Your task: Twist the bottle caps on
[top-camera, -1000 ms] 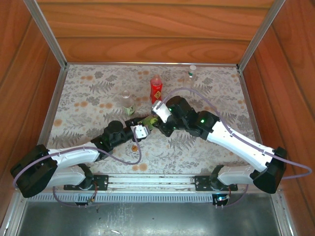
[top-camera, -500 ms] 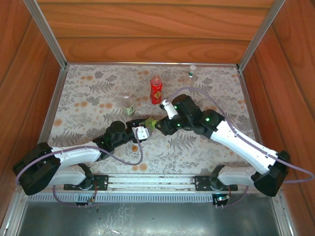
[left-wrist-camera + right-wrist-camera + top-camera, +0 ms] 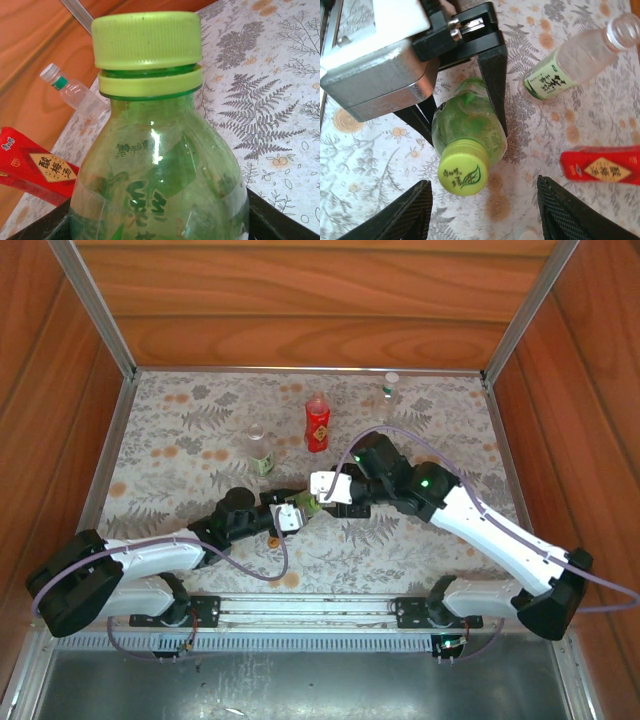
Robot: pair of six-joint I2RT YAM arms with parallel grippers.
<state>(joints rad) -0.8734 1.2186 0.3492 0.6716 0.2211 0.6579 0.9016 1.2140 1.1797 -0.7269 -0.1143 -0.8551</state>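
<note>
The left gripper (image 3: 466, 137) is clenched around the green bottle (image 3: 465, 122), with one black finger on each side of its belly. The bottle leans so that its top points at the right gripper (image 3: 483, 192). That gripper is about half open and grasps nothing. Its two fingers (image 3: 415, 212) hang on either side of the bottle's top, near it but not touching.

The yellow-green cap (image 3: 146, 40) sits on the green bottle's neck. From the left wrist it looks flat and straight, with a thin gap above the ring under it. So I think the job now is to twist this cap tight.

To do that well, the right gripper should move in until the cap is right in the middle between its fingers. It should pinch only the bumpy side of the cap, not the ring below. Then it should turn in line with the neck, not crooked. The left gripper must squeeze hard, or the smooth bottle may spin or slip.

Now count. There are four bottles on the flowery table (image 3: 170, 440). One is the green bottle. A red bottle (image 3: 317, 423) stands past it. A clear bottle with a green label (image 3: 259, 451) stands past it to the left. A small clear bottle (image 3: 389, 387) stands far past it to the right.

I can be sure of two caps. One is the yellow-green cap, and one is the white cap (image 3: 48, 72) on the small clear bottle. The mouth of the clear bottle with a green label looks bare. The red bottle's top is too small to tell.

There are two grippers.
</note>
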